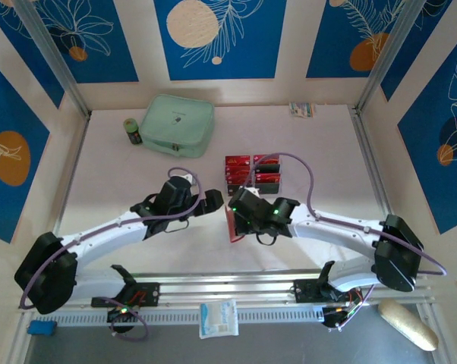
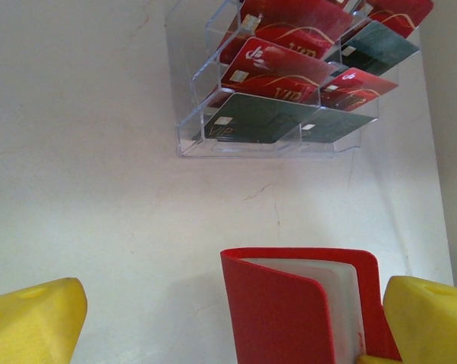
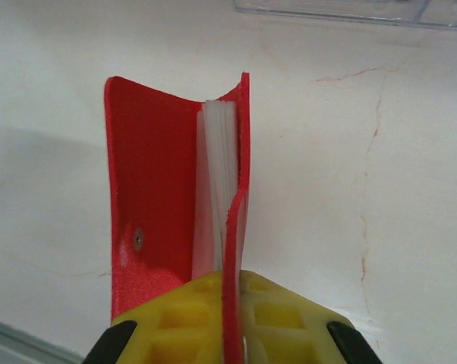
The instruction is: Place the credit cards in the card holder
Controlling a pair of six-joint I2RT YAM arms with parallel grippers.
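Right gripper (image 3: 232, 318): yellow fingers pressed together on one cover of the card holder (image 3: 156, 189), gripping its lower edge. This stands the holder on end near the middle of the desk (image 1: 137, 182), just on the near side of the clear tray (image 2: 190, 140). We cannot tell whether it touches the desk.

The other cover swings free, so the holder gapes like a book. We judge this is done to expose the sleeves for loading. The covers are red, pebbled and leather-like, with a small metal snap stud inside. The sleeves are a thin, pale, translucent stack.

Left gripper (image 1: 211, 200): fingers spread wide, nothing between them, facing the holder's open side with the tray beyond. We judge it is placed to take hold of the holder.

Credit cards (image 2: 278, 64): thin, glossy rectangles, red and dark green-black, leaning in stepped slots of the rigid, transparent tray. None are in the holder yet.
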